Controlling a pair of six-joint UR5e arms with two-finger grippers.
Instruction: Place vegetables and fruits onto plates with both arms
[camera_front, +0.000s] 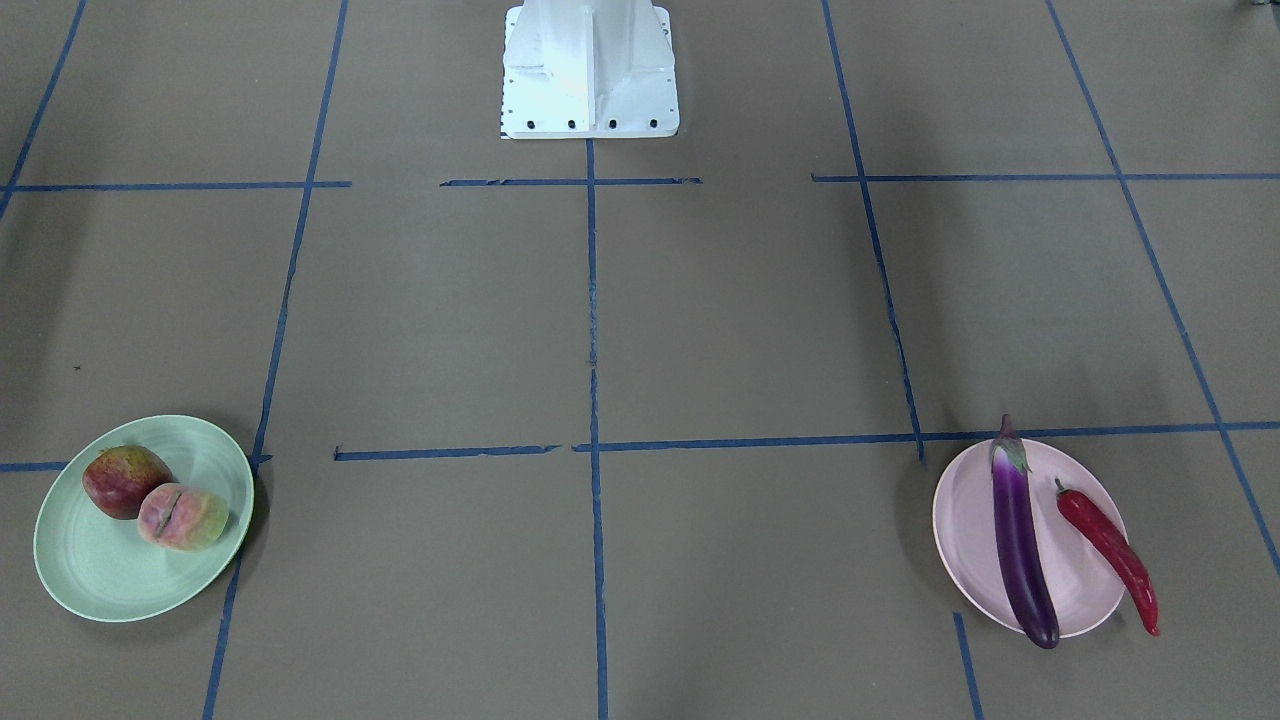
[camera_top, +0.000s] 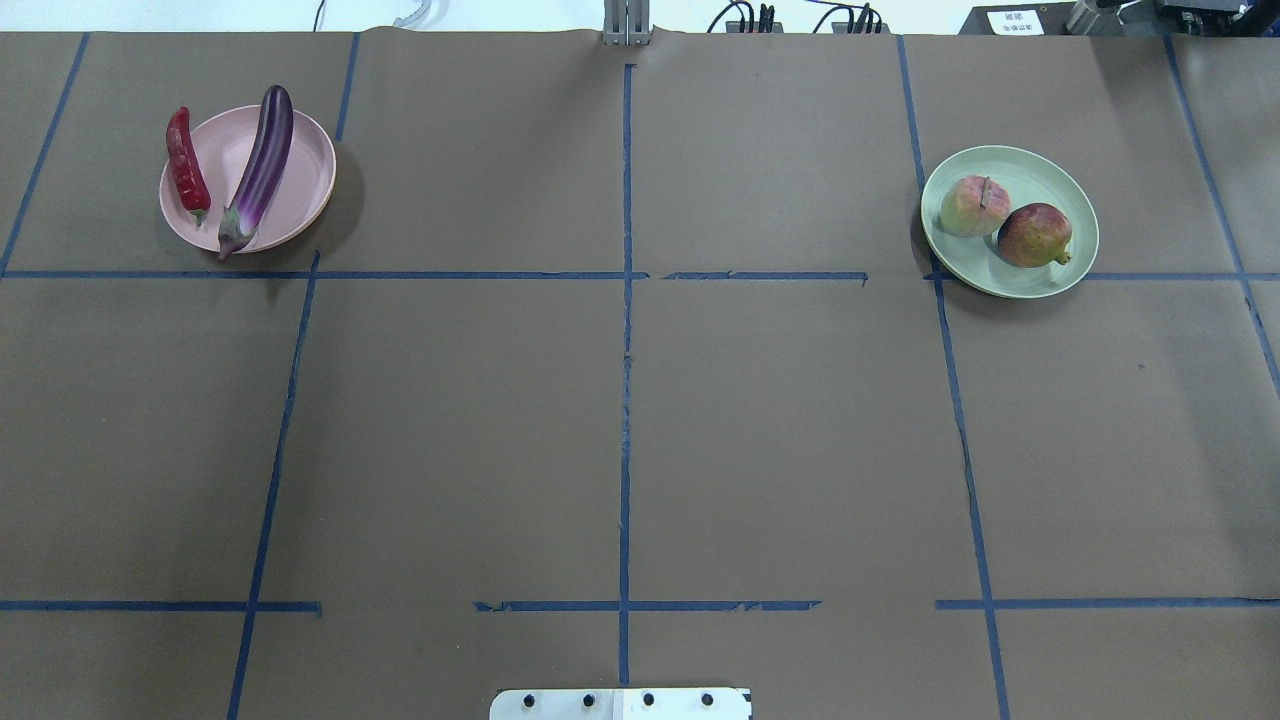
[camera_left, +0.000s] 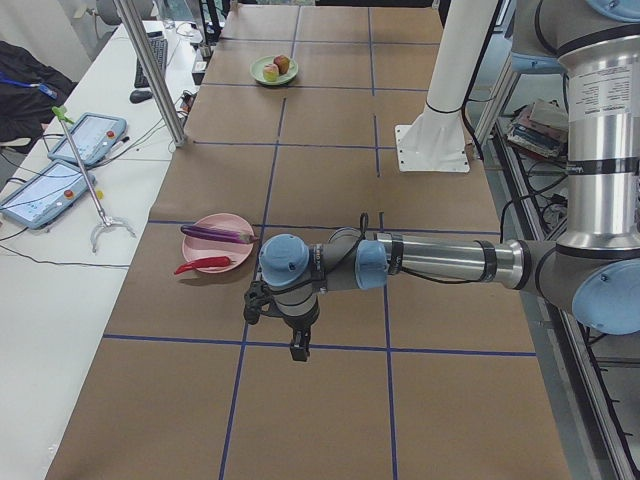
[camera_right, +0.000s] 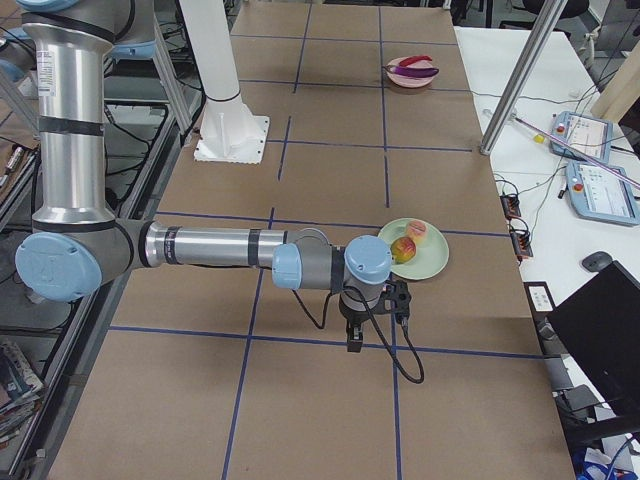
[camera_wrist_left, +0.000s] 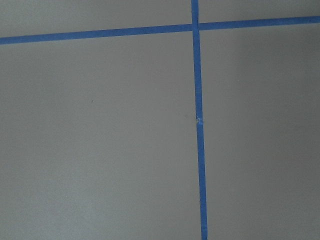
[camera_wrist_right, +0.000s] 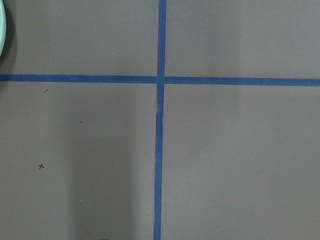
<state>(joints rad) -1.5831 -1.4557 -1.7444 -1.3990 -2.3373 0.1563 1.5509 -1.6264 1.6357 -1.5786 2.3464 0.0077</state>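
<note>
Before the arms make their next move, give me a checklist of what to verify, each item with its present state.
1. Apple and peach on the green plate: ok.
2. Eggplant on the pink plate: ok, ends overhang the rim.
3. Chili on the pink plate: ok, though it lies along the rim with its tip past it.
4. Left hand open or shut: cannot tell.
5. Right hand open or shut: cannot tell.
6. Both hands apart from the plates: ok.
</note>
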